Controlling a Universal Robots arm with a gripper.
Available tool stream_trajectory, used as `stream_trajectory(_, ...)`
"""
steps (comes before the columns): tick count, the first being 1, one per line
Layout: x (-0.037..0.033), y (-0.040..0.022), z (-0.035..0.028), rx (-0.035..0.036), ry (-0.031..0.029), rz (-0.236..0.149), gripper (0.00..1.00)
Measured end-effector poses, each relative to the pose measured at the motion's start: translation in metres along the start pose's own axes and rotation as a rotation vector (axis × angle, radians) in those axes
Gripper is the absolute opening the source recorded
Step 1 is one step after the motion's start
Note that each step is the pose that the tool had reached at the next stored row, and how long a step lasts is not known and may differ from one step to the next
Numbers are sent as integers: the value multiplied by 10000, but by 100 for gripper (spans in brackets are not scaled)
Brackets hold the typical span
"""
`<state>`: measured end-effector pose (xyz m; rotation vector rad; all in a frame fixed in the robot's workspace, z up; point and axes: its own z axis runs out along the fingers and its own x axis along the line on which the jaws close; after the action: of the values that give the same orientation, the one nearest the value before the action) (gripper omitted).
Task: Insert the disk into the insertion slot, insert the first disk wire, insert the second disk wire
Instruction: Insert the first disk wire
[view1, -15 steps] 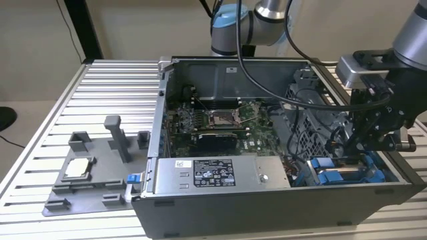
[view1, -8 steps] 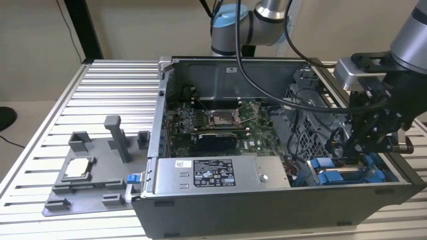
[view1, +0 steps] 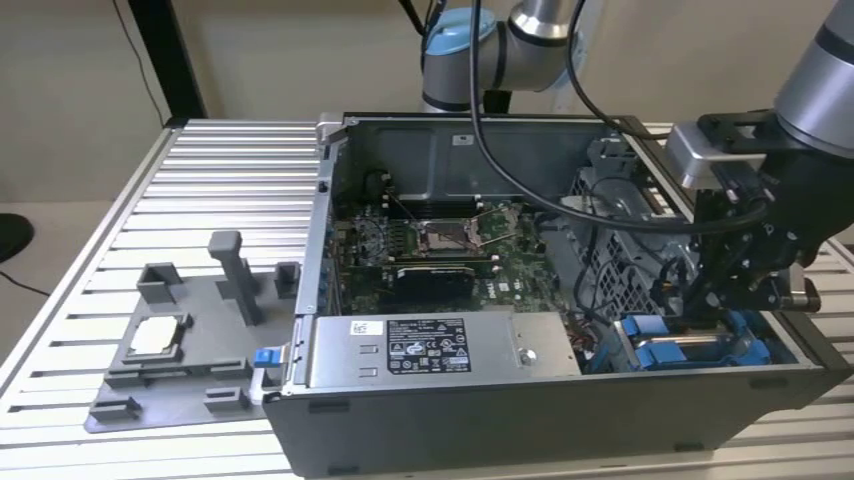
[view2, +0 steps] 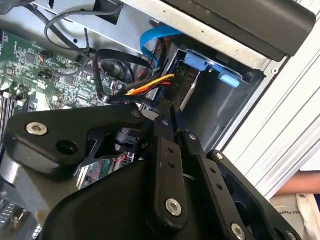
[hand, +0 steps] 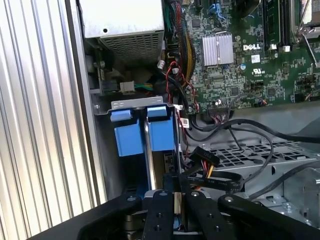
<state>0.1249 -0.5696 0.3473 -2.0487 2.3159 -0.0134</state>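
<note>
Two blue end tabs mark the disk (hand: 145, 135), seated in its bay at the corner of the case (view1: 534, 420), beside the grey power-supply box (view1: 441, 345). Your gripper (hand: 177, 184) hangs clenched close by it. A yellow-and-red wired connector (hand: 202, 159) and black cables (hand: 235, 121) crowd right alongside.

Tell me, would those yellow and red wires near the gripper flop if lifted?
Probably floppy: the wires already run in a loose bend. Likely light, being thin strands. Their black plug looks rigid, so it should hold its shape.
</note>
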Motion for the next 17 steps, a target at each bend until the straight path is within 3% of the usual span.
stream_trajectory(6,0,1,13,54,-29,-2,0)
stream_trajectory(17,1,2,43,60,-30,-11,0)
